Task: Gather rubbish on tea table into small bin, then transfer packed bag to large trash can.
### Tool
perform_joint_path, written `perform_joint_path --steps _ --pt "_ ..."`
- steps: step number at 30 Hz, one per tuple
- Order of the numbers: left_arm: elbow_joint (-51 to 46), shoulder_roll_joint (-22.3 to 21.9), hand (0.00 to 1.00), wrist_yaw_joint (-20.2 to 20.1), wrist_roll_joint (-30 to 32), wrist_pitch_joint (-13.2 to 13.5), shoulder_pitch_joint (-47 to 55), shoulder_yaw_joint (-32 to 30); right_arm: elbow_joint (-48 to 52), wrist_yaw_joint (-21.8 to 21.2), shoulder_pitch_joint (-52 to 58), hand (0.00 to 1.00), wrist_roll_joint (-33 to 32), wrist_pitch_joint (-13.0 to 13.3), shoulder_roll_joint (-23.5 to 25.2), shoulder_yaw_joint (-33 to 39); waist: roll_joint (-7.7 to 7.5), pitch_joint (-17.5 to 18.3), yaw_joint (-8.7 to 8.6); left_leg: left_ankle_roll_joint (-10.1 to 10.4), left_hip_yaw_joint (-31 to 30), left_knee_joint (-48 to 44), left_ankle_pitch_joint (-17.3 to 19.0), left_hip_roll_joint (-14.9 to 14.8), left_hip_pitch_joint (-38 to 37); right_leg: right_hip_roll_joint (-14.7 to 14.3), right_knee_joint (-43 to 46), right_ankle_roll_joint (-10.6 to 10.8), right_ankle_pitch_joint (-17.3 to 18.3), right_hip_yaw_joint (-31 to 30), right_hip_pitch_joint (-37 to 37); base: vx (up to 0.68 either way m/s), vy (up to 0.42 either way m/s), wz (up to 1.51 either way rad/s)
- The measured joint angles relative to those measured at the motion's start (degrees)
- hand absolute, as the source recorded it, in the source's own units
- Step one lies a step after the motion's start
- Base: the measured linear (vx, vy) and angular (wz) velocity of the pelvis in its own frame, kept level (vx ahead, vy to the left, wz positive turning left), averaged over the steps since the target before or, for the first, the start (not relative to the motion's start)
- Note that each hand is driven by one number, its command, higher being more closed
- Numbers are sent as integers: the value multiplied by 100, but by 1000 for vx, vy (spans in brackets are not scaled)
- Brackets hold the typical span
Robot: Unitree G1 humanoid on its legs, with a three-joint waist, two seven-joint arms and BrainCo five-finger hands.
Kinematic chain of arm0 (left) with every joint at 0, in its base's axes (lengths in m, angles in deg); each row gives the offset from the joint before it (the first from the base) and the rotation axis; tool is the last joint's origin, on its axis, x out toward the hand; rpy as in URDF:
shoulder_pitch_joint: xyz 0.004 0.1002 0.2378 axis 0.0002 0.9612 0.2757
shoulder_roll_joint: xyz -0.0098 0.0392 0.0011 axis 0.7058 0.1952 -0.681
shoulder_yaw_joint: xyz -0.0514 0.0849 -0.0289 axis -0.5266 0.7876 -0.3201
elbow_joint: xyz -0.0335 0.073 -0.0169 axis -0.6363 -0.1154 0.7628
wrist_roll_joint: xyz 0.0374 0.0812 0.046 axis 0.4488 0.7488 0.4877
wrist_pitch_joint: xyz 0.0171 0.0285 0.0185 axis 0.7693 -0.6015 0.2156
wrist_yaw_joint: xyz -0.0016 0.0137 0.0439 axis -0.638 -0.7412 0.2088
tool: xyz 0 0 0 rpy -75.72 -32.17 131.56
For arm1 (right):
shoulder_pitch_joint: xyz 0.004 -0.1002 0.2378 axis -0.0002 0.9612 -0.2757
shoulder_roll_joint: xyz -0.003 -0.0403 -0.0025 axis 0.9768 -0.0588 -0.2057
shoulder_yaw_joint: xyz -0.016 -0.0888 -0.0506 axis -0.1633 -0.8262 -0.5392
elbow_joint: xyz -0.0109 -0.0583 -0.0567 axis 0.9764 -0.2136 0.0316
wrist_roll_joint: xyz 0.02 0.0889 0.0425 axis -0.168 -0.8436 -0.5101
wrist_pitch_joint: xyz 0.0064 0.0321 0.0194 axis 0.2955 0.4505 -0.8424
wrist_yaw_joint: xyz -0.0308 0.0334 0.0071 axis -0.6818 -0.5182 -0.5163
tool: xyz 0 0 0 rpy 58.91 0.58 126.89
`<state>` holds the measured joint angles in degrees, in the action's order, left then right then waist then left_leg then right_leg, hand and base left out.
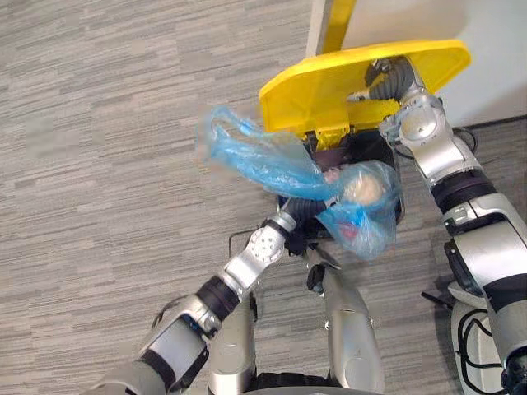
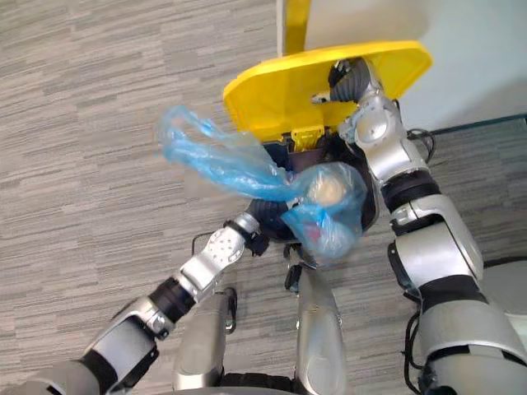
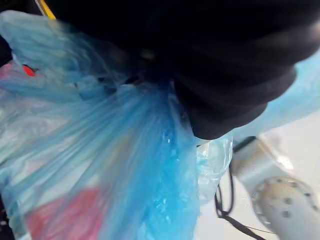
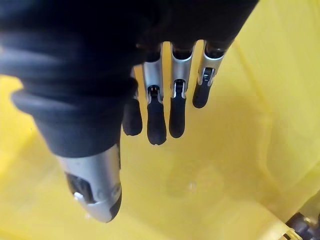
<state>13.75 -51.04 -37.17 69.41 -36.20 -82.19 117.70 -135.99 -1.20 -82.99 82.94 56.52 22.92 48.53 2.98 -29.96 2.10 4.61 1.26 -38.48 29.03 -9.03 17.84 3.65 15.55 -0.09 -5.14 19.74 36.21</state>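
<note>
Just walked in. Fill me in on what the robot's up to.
The robot's right hand presses straight fingers against the underside of the yellow lid of the large trash can, propping it open. Its left hand holds a blue bag of rubbish by the bunched neck, up at the can's opening. The bag has not yet been dropped in.

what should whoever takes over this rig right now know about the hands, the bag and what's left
Left hand: carries the packed blue bag by its gathered neck; the plastic hides its grip.
Right hand: open, straight fingers pressed against the raised yellow lid.
The bag hangs over the open large trash can, with its loose tail trailing to the robot's left.
Done: rubbish bagged, bag at the can, lid up.
Left: lower the bag in, release it, let the lid down.
</note>
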Motion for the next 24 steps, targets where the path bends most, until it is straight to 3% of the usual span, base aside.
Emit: perform_joint_path --steps 2,5,13,14,15,16,17,20,21,24 --pt "367 9 100 86 47 -42 -263 -66 103 2 -149 0 -21 3 19 0 -61 -37 -4 26 66 -95 21 -13 172 -52 -49 23 -70 -73 160 -45 -42 -26" --pt "1019 31 100 220 204 -244 -612 -283 426 8 -251 0 -40 69 83 -11 -153 -108 -144 46 107 -226 41 -64 428 -124 -182 13 -218 -92 329 -25 -41 -13" --pt "1837 -14 100 297 626 -444 -1356 -405 1603 28 -256 0 -265 166 196 -90 -172 -117 -205 149 125 -590 98 -203 1268 -192 -198 -58 -269 -49 1030 -18 -65 -6" --pt "1871 -14 100 296 666 -466 -1428 -438 1800 46 -257 0 -299 171 246 -122 -183 -123 -214 152 119 -607 100 -251 1366 -221 -256 44 -185 28 1089 4 -83 -29" --pt "1877 -5 100 299 684 -476 -1486 -527 2047 83 -259 0 -318 182 314 -140 -184 -117 -134 147 119 -533 97 -427 1471 -240 11 227 170 148 1309 28 -141 -7" --pt "1952 -31 100 291 751 -481 -1582 -638 2301 155 -259 0 -387 229 393 -171 -195 -130 -313 264 172 -666 49 -498 1652 -71 1160 -581 -58 -402 1589 91 -173 -1" --pt "2044 -38 100 306 829 -494 -1677 -690 2411 184 -338 0 -434 259 516 -203 -270 -143 -331 401 198 -734 -21 -606 1814 -142 1084 -362 -64 -384 1660 105 -161 18" --pt "2169 -103 100 298 917 -585 -1825 -785 2714 246 -460 0 -467 282 641 -294 -290 -144 -307 424 235 -854 -31 -669 2097 -166 1125 -392 -84 -382 1949 59 -77 -4" --pt "2171 -119 0 297 971 -625 -1809 -884 2769 246 -462 0 -468 302 690 -350 -294 -147 -317 424 237 -880 -31 -681 2195 -165 1120 -368 -68 -370 2001 0 0 0" --pt "2257 -197 0 297 1190 -682 -1790 -1128 2945 246 -469 0 -468 327 745 -518 -297 -145 -373 423 240 -963 -30 -693 2301 -159 1049 -367 -108 -351 2022 -7 5 2"
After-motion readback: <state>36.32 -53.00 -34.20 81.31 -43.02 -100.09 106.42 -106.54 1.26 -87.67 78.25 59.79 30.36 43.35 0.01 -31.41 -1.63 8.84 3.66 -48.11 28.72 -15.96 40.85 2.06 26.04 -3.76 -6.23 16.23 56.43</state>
